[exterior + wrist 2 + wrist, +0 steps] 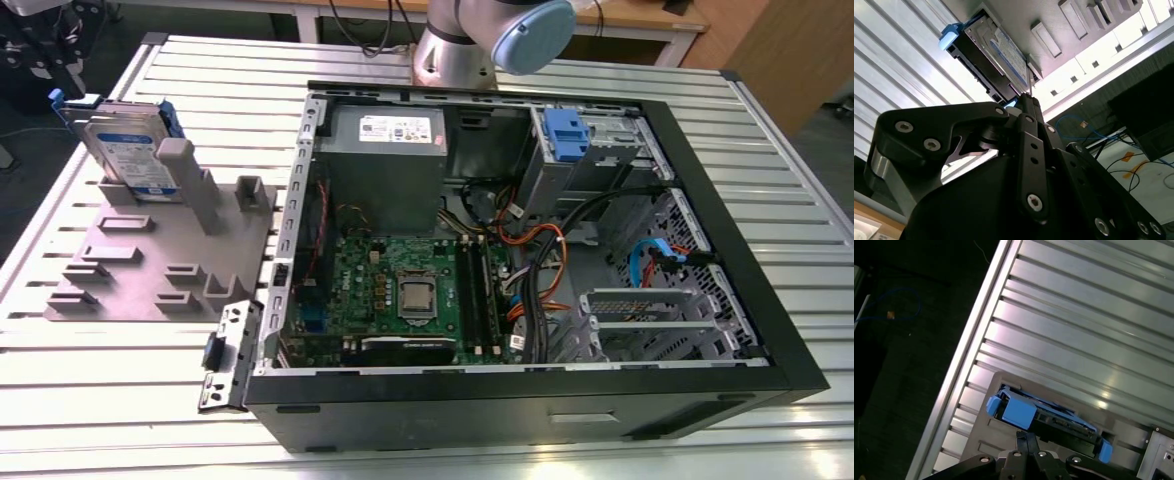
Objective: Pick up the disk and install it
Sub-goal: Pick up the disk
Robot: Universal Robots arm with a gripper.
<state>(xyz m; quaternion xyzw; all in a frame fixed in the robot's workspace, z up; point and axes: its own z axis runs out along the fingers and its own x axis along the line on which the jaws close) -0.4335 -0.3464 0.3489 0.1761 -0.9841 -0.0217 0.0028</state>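
The disk (127, 150) stands on edge in a slot of the grey fixture plate (134, 265), to the exterior view's left of the open computer case (534, 380). It is silver with a white-and-blue label and blue rails. In both wrist views my gripper (1026, 99) (1026, 439) hovers just short of the disk (996, 52) (1051, 422), not touching it. Its two black fingers lie together with nothing between them.
Inside the case are a grey power supply box (387, 150), a green motherboard (414, 290), loose cables (534, 250) and a metal drive cage with a blue latch (567, 135). All of it rests on a slatted aluminium table (120, 400), whose edge (961, 365) runs close to the fixture.
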